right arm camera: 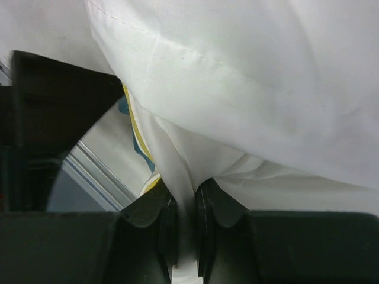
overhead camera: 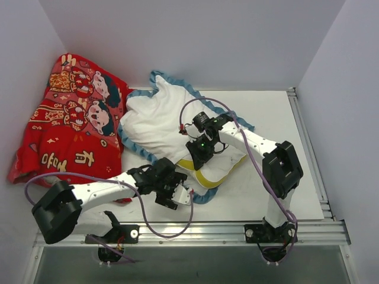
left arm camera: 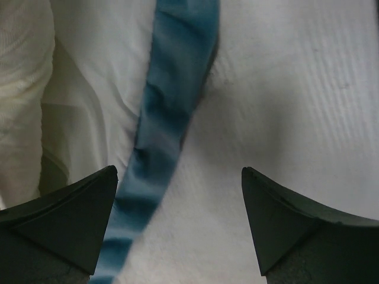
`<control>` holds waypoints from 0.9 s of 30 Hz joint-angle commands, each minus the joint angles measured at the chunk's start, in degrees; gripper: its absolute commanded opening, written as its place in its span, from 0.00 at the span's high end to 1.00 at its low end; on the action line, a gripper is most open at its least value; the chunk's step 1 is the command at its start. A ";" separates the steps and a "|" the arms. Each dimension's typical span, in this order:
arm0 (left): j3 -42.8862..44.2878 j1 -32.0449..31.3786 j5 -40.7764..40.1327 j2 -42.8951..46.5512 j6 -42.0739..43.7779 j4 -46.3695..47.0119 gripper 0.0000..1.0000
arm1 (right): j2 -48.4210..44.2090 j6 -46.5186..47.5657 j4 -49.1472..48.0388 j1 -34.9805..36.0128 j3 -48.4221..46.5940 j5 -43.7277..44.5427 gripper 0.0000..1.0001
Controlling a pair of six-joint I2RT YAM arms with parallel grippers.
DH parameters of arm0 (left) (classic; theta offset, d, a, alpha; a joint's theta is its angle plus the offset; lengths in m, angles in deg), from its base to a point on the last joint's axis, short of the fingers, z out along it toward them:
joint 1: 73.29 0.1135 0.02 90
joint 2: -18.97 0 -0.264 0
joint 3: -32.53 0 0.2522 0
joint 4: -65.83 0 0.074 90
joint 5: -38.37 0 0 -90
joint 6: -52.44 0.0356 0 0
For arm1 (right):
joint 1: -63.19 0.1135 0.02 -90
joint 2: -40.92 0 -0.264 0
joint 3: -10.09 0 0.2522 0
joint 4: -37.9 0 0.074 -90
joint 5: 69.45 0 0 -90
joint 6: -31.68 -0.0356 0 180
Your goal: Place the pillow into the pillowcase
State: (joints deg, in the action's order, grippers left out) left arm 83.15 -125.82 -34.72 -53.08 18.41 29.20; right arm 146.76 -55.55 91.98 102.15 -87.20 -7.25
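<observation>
The pillowcase [overhead camera: 154, 121] lies white side out at the table's middle, its blue ruffled trim [overhead camera: 155, 77] around the edge. The pillow [overhead camera: 220, 164], white with yellow piping, sticks out at its near end. My right gripper [overhead camera: 198, 152] is there, shut on a thin fold of white pillowcase fabric [right arm camera: 237, 89]; in the right wrist view the jaws [right arm camera: 185, 195] pinch it, with yellow piping [right arm camera: 137, 127] just left. My left gripper [overhead camera: 182, 195] stands open at the near corner. Between its fingers [left arm camera: 179, 171] lie white cloth and a strip of blue trim [left arm camera: 172, 100], untouched.
A red cloth with cartoon figures [overhead camera: 71, 124] is heaped at the left against the wall. A metal rail [overhead camera: 237, 228] runs along the table's near edge and another down the right side [overhead camera: 308, 148]. Walls close in the back and both sides.
</observation>
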 commanded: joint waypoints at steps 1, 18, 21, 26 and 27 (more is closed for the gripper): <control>1.20 -1.43 -4.60 -4.40 5.20 16.43 0.06 | -3.36 -1.80 0.82 -0.64 -1.29 -5.69 1.00; 25.23 -10.11 23.59 -8.29 -5.73 7.14 1.00 | 3.48 -5.29 0.73 -4.50 -15.68 -8.15 1.00; 31.68 -12.67 27.30 -6.44 -13.06 7.93 1.00 | 10.25 -10.39 -0.93 -4.69 -23.77 -9.30 1.00; 33.72 -12.77 28.53 -5.38 -13.87 6.89 1.00 | 14.74 -14.27 -13.91 -1.43 -10.38 -4.47 1.00; 33.45 -12.60 28.79 -5.21 -13.00 6.01 1.00 | 15.18 -14.97 -14.64 -1.43 -6.25 -4.38 1.00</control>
State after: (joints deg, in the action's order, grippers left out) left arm 114.39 -136.03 -19.56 -59.86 7.72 33.11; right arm 156.90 -66.98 88.70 98.98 -101.47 -15.73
